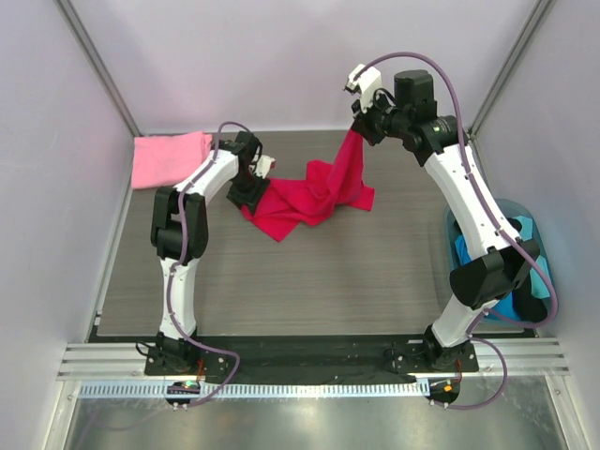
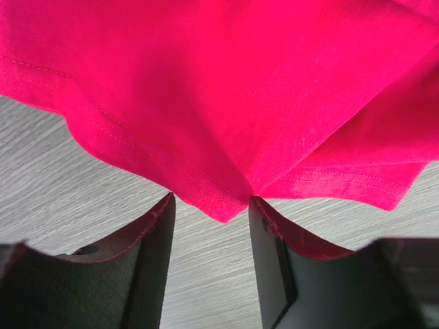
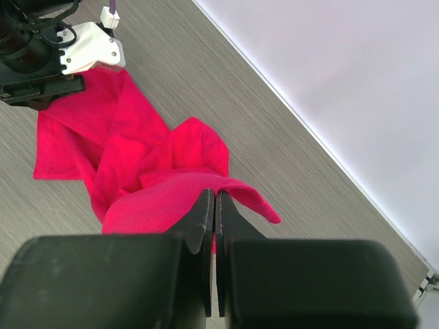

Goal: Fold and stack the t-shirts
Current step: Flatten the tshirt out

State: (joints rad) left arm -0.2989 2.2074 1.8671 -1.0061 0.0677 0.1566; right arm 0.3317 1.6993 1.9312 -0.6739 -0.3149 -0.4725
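Pinching an edge of the red t-shirt (image 1: 314, 199): right gripper (image 1: 362, 129), jaws pressed together on the cloth, up at about 1 o'clock of the table (image 1: 328, 281) in the top view. Cloth hangs from it in a narrow strip down to the rest of the shirt. That part lies bunched and wrinkled on the table's back half, around 12 o'clock.

Right wrist view agrees: right gripper (image 3: 215, 200) tips closed with no gap, a fold of the red t-shirt (image 3: 137, 157) draped at the tips, the rest trailing off toward 10 o'clock.

Left gripper (image 1: 253, 185) is at the shirt's 9 o'clock edge, low over the table. In the left wrist view the left gripper (image 2: 211, 205) has its jaws spread, with bare table showing between the fingers (image 2: 147, 253). A hemmed corner of the red t-shirt (image 2: 226, 82) points down into the gap from 12 o'clock, tip right by the 3 o'clock-side finger. Not clamped. Can't tell if that tip rests on the table.

Pink t-shirt (image 1: 169, 159): roughly rectangular patch at the table's 10 o'clock corner, by the left wall, apart from the red one.

Bin (image 1: 525, 214): translucent blue, at 3 o'clock off the table's right edge, partly behind the right arm, blue cloth (image 1: 463, 253) inside.
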